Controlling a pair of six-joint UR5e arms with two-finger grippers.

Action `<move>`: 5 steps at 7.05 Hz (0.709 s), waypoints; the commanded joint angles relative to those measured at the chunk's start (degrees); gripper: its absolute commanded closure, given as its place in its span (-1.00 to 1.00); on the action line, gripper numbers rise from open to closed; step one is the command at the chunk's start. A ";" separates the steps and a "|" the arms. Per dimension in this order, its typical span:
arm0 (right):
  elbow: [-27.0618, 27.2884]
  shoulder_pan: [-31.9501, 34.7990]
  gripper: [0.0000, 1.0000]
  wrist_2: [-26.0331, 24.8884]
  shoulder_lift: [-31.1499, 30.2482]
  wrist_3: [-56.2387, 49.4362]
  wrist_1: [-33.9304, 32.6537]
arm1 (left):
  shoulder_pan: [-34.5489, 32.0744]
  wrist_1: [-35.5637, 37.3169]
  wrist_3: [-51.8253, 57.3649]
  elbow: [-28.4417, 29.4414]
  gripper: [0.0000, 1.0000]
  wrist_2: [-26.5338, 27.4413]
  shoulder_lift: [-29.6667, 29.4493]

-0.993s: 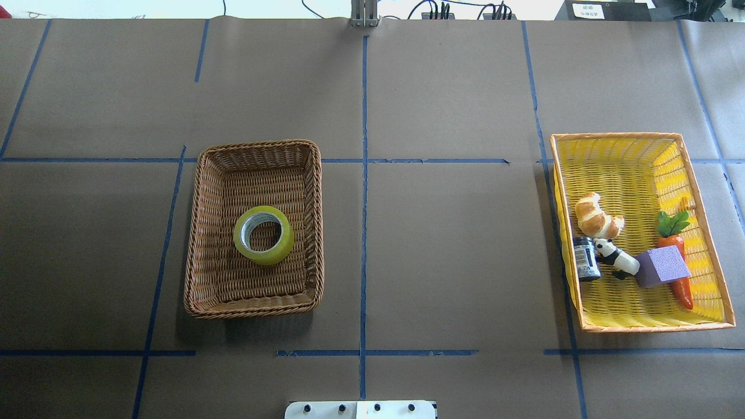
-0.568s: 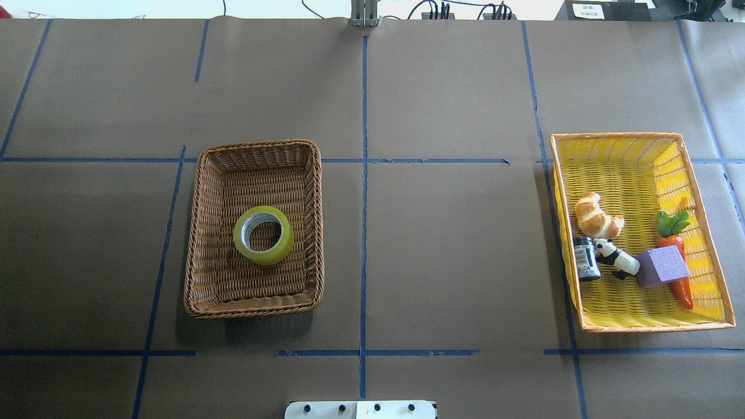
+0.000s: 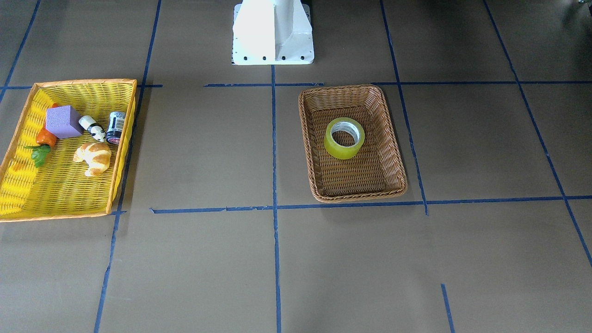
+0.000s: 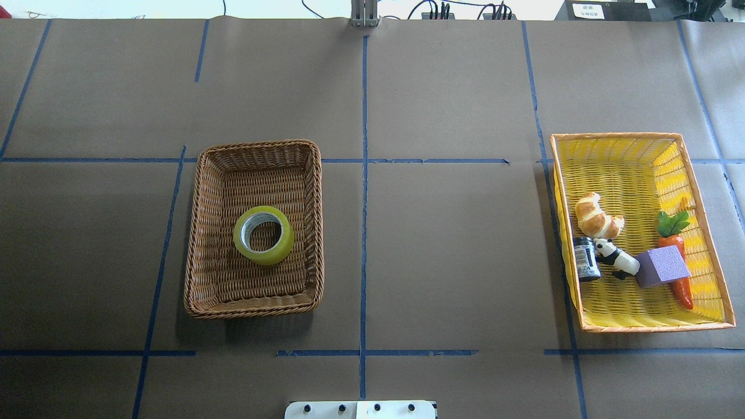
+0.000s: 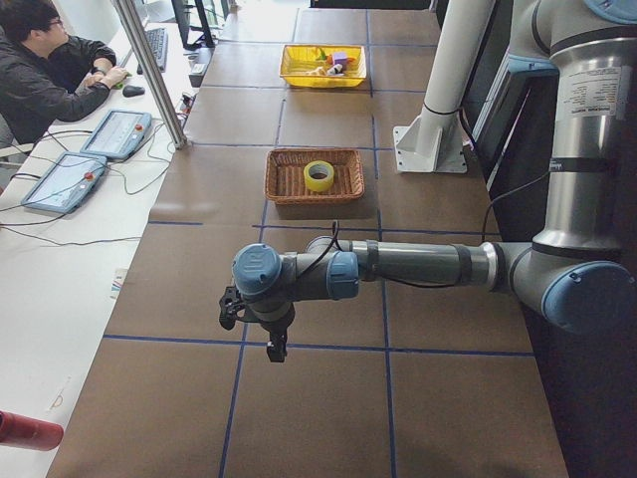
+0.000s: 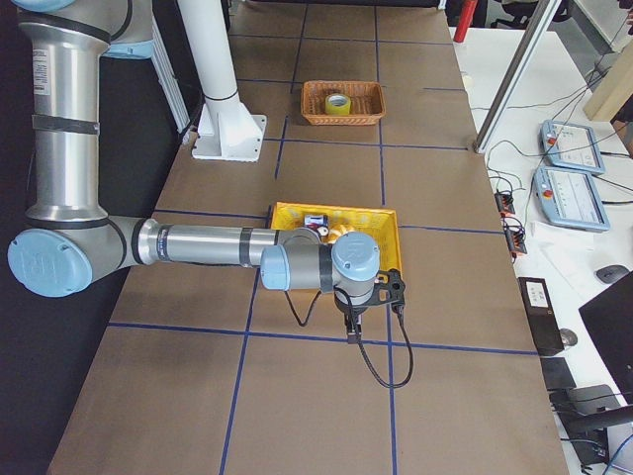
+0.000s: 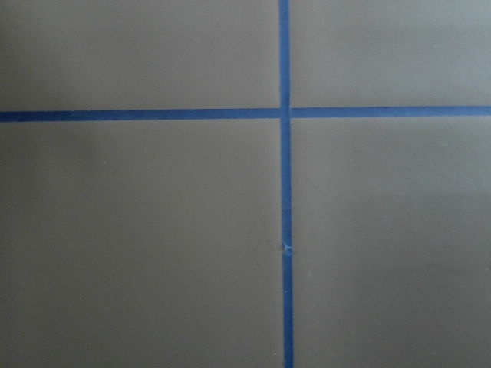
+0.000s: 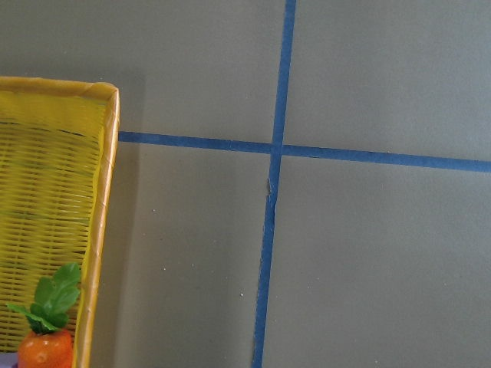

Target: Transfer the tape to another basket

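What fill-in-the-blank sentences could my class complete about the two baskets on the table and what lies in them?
1. The tape lies flat in the ______ wicker basket.
2. The panda figure lies between the dark jar and the ______ block.
3. In the yellow basket, the carrot has ______ leaves.

Missing words: brown; purple; green.

A robotics lab: industrial arms (image 5: pixel 418 264) stand at a bench (image 4: pixel 454 244) gridded with blue tape lines (image 4: pixel 364 233). An operator (image 5: pixel 40 75) sits beside teach pendants (image 5: pixel 115 133).
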 commanded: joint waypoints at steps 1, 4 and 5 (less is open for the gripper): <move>-0.01 0.00 -1.00 -0.11 0.24 0.18 0.03 | -0.02 -2.50 0.08 1.46 -1.00 0.09 0.72; -2.12 0.00 -1.00 -0.11 0.15 -0.60 0.12 | -0.11 -2.15 -0.09 0.41 -1.00 0.17 0.11; -2.12 0.00 -1.00 -0.28 0.33 -0.61 0.12 | -0.11 -2.06 -0.09 0.41 -1.00 0.17 0.11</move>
